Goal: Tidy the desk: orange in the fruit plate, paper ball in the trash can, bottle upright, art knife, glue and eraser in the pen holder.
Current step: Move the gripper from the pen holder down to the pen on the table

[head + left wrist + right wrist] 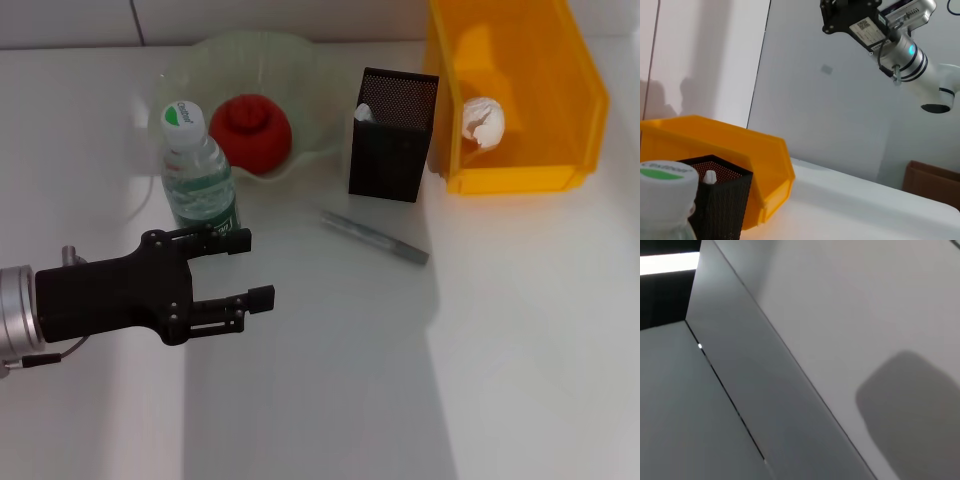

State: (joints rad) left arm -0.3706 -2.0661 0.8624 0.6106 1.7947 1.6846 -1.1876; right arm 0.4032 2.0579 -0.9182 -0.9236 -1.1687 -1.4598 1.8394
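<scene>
The bottle (197, 168) stands upright beside the fruit plate (300, 60), which holds the orange (251, 131). My left gripper (243, 268) is open just in front of the bottle's base, with nothing between its fingers. The paper ball (482, 121) lies inside the trash can (575, 110). A grey art knife (375, 238) lies flat on the table in front of the pen holder (392, 135). A white tip (709, 176), apparently the glue, pokes up inside the holder. The eraser is hidden. My right gripper (847, 15) hangs raised, high above the table.
The left wrist view shows the bottle cap (665, 176), the pen holder (722, 200) and the trash can (750, 150) in a row. A brown box (932, 182) sits beyond the table's far edge. The table (520, 340) is white.
</scene>
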